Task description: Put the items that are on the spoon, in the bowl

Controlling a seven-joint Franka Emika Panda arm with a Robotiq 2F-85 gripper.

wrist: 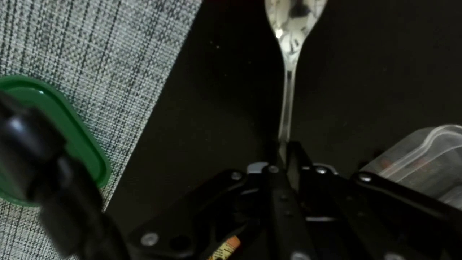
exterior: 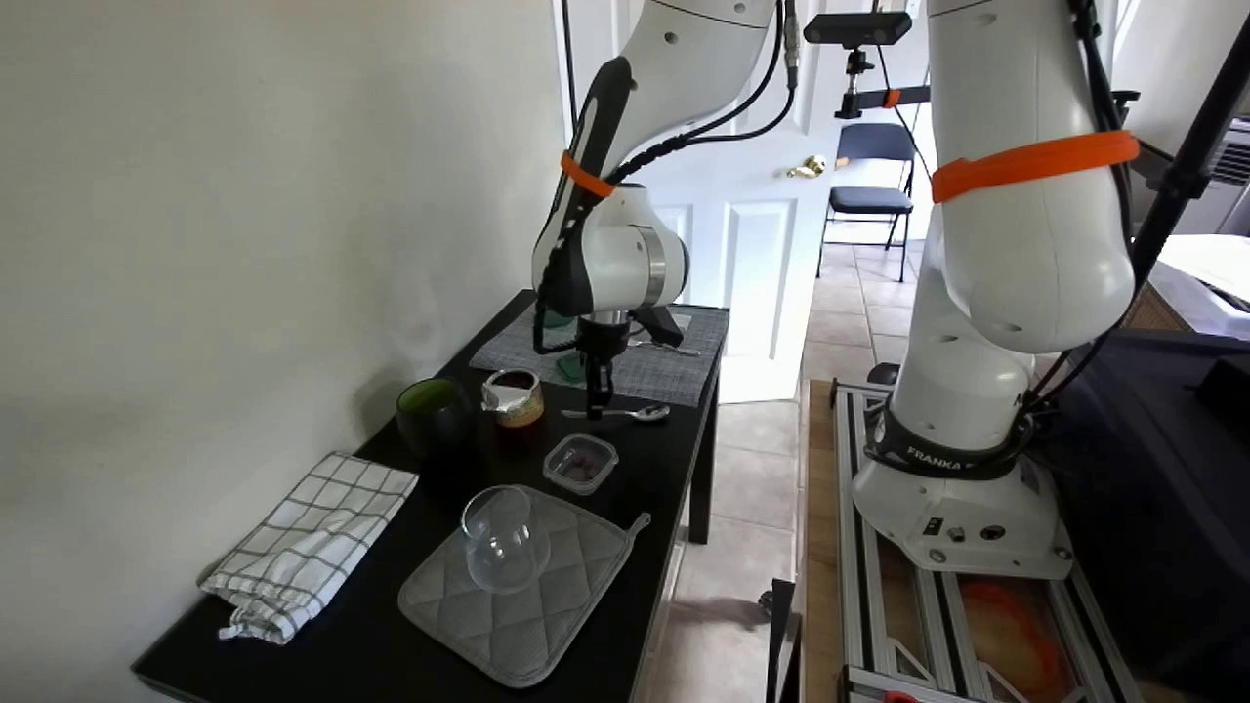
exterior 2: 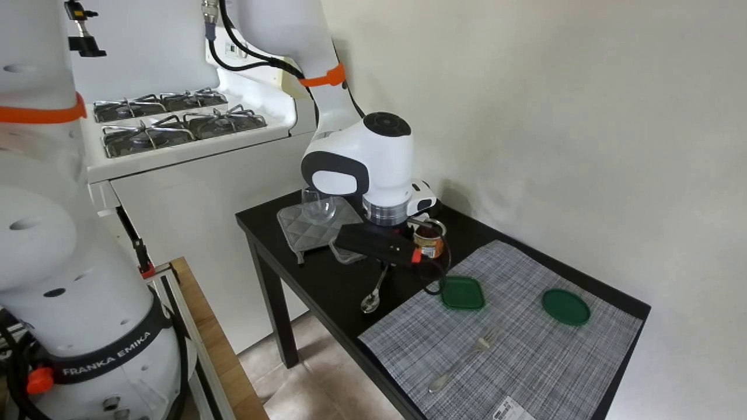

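The silver spoon is held in my gripper just over the black table; in an exterior view its bowl end faces the table's near edge. My gripper points down, closed on its handle, the thin metal running between the narrowed fingers in the wrist view. The handle's end is hidden by the fingers there. A dark patch shows in the spoon's head, and I cannot tell whether it is items or a reflection. A round tan-brown, cup-sized container, pale foil at its rim, stands beside the gripper, also seen as a labelled can; whether it is the bowl I cannot tell.
A clear square tub with reddish pieces sits close to the gripper. A glass stands on a grey potholder. Near the wall are a dark cup and a checked towel. A placemat bears green lids and a fork.
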